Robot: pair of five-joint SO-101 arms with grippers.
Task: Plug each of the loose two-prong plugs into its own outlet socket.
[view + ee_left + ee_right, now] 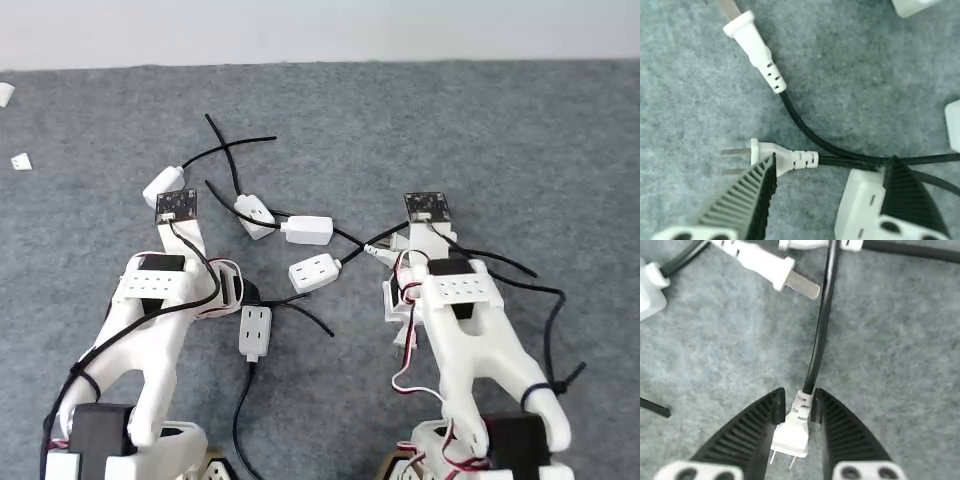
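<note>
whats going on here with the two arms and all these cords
Two robot arms are sorting out loose plugs and outlet sockets on a grey mat. The right gripper is slightly open around a two-prong plug near its cord end, prongs free. The left gripper is open above a second plug, which lies flat next to a socket block. Neither of these plugs is in a socket yet.

I can't read any words, numbers or signs here. The white plug (pixel 790 432) has small ridges on it but no print that I can make out. The white socket block (pixel 313 271) shows its slots and no print that I can read.
</note>
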